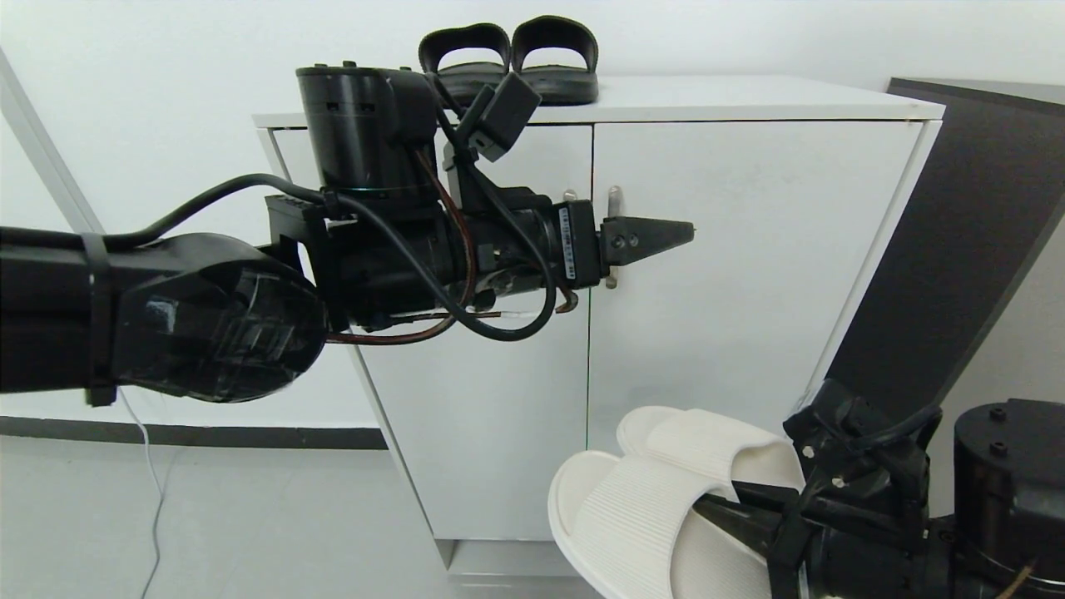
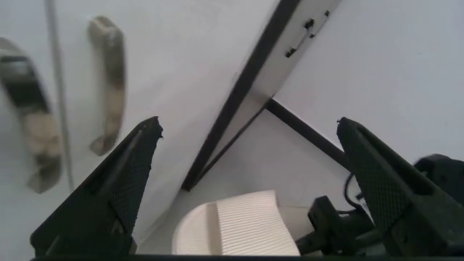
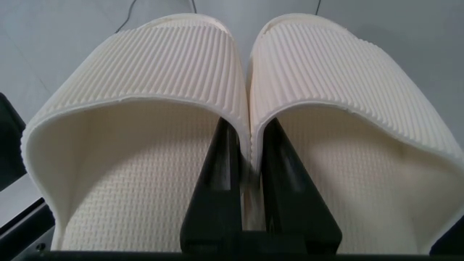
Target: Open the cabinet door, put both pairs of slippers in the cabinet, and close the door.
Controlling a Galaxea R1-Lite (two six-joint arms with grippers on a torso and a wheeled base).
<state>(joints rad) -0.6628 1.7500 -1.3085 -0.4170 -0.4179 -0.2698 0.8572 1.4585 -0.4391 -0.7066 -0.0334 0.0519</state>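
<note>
Two black slippers (image 1: 509, 62) sat side by side on top of the white cabinet (image 1: 749, 249) in the head view, heels towards us, and both doors looked shut. We saw the left gripper (image 1: 657, 235) held level in front of the doors at handle height, its tip over the right door, just beside the right door handle (image 1: 614, 200). The left door handle (image 1: 569, 196) stood close on the other side of the seam. Low on the right, the right gripper (image 1: 720, 506) held the pair of white slippers (image 1: 657, 491) in front of the right door's lower part, soles tilted and toes towards the cabinet.

From the left wrist view we found the left gripper (image 2: 248, 127) spread wide with nothing between its fingers. Both metal handles (image 2: 109, 80) lay beyond one finger, apart from it, and one white slipper (image 2: 232, 228) showed farther off.

From the right wrist view we saw the right gripper (image 3: 250, 130) pinched narrow on the two inner strap walls of the white slippers (image 3: 145, 109), one finger (image 3: 217, 188) inside each slipper, the pair pressed together.
</note>
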